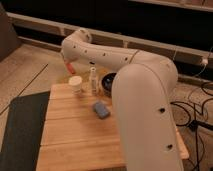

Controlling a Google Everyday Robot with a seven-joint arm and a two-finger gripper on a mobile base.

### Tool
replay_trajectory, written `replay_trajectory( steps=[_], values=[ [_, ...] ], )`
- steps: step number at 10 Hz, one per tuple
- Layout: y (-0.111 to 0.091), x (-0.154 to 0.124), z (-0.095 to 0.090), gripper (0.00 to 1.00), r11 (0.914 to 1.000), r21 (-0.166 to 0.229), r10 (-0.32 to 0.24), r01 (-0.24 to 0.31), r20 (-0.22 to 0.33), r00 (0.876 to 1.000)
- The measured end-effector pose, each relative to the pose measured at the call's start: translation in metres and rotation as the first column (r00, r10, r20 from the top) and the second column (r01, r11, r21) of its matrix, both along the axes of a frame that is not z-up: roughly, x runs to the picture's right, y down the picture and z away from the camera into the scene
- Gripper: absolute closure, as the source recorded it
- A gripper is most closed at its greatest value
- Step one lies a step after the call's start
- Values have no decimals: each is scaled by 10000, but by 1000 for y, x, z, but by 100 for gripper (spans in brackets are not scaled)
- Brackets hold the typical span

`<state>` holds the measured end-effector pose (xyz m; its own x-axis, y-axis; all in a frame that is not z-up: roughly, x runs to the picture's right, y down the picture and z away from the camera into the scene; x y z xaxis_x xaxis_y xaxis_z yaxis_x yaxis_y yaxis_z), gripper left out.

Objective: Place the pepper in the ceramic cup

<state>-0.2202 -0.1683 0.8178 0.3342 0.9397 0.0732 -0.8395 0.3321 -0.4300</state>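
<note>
The pepper is held clenched in the claw, above the ceramic cup at its 11 o'clock, over the bench. It is judged light, slender and slightly slick, best gripped mid-body.

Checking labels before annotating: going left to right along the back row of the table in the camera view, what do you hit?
ceramic cup → slim pale bottle → black object. The end effector, shut on the pepper, hangs just above the cup's left side.
</note>
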Motion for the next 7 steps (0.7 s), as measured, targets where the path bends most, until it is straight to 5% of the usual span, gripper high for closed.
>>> replay_trajectory(
  steps=[3,7],
  values=[
    [-10,-1,25,100,9997,122,220,-219,-69,9997],
    [20,-4,68,100,9976,-682,-180,128,-752,9970]
  ],
)
